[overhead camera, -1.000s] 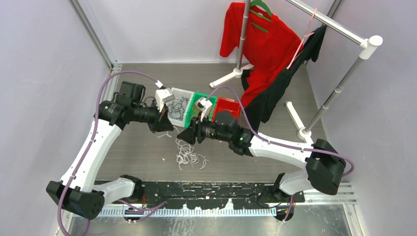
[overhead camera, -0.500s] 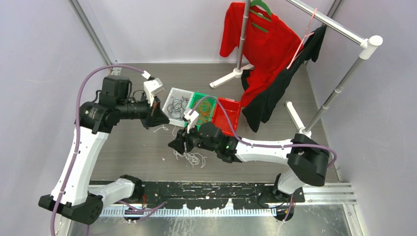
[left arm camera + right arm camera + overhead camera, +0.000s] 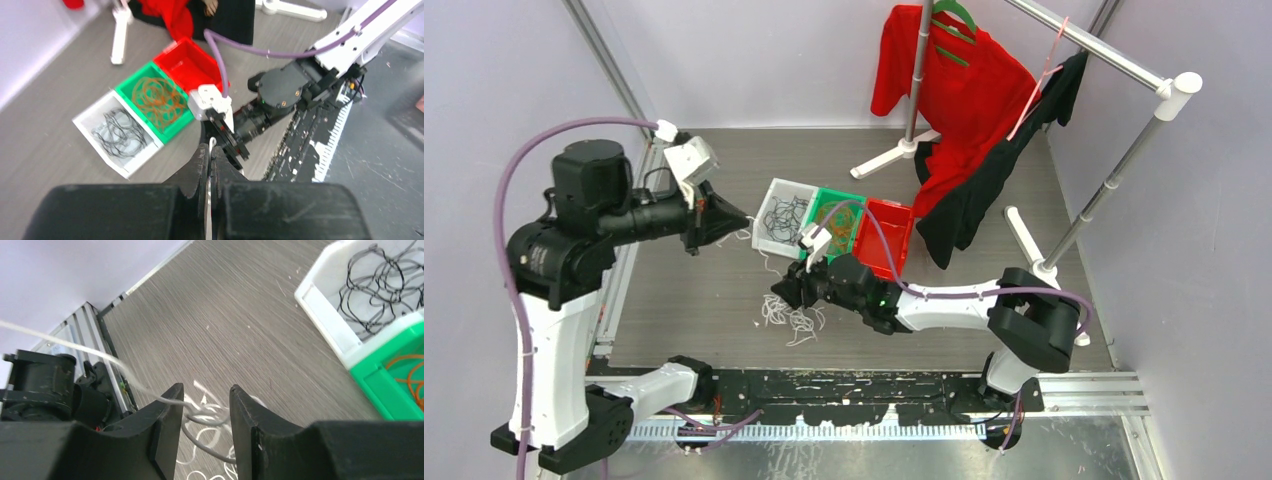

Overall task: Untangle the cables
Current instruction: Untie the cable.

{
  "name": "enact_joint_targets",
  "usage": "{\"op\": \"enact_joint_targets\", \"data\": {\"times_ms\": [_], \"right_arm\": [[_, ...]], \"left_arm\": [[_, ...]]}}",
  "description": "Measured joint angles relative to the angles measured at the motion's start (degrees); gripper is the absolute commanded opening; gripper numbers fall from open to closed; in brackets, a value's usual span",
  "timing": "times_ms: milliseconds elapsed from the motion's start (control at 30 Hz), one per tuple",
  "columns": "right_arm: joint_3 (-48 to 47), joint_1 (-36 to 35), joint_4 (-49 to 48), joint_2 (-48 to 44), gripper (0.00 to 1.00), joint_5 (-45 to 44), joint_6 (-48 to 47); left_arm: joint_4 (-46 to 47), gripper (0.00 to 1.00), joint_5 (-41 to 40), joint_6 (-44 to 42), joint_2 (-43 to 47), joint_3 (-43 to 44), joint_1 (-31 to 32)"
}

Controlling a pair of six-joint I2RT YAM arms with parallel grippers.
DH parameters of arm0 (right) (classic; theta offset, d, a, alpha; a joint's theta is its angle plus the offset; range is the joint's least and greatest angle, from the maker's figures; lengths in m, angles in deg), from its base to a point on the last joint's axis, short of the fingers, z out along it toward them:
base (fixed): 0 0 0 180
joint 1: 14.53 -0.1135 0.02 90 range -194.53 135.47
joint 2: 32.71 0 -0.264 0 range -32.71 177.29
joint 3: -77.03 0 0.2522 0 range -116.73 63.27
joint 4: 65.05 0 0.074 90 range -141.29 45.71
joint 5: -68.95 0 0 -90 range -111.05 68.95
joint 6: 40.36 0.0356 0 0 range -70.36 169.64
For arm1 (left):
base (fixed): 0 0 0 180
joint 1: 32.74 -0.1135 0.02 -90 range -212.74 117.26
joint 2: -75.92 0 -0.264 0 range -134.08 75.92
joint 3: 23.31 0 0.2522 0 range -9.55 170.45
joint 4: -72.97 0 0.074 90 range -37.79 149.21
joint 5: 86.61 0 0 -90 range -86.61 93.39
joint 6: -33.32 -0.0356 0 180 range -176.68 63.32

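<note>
Items as I read them from the console, left to right.

1. Left gripper (image 3: 744,220): raised above the table on its lifted arm. Jaws closed flat together, pinching a white strand (image 3: 100,354).
2. White strand: runs slack from the left gripper down toward the table, passing through the right gripper's gap.
3. White bin (image 3: 102,154): first in a row of three touching bins; holds the black cables (image 3: 120,132), loosely coiled.
4. White cables (image 3: 792,318): a tangled heap lying on the grey table, just in front of the bins and outside them.
5. Right gripper (image 3: 206,395): low over the heap. Jaws stand apart; I see the strand between the fingers but neither pad pressing it.
6. Green bin (image 3: 177,131): middle of the row; holds the orange cables (image 3: 156,97).
7. Red bin (image 3: 187,62): right end of the row; I make out no contents.
8. Clothes rack (image 3: 1114,55): back right, carrying a red garment (image 3: 954,80) and a black garment (image 3: 969,200).
</note>
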Motion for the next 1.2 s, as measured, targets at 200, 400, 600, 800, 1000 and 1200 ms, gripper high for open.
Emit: {"op": "enact_joint_targets", "data": {"times_ms": [200,400,600,800,1000,1200], "right_arm": [[4.7,0.0,-1.9,1.0,0.44,-1.0,1.2],[6.8,-0.2,-5.1,2.0,0.47,-1.4,3.0],[9.7,-0.4,-7.3,3.8,0.50,-1.9,4.5],[12.5,-0.8,-10.3,4.0,0.52,-2.3,5.2],[14.2,-1.0,-11.8,3.3,0.52,-2.8,5.1],[16.6,-1.0,-11.5,1.8,0.53,-3.9,4.8]], "left_arm": [[0.1,0.00,-1.2,0.1,-0.8,10.2,0.0],[2.7,0.00,-5.5,1.2,-0.9,14.3,0.0],[12.5,0.00,-11.5,3.0,-0.5,15.7,0.0],[18.2,0.00,-15.5,4.2,-0.9,18.8,0.0],[24.6,0.00,-22.5,4.4,-0.9,19.6,0.0],[35.3,0.00,-31.1,3.5,-1.1,20.3,0.0]]}}
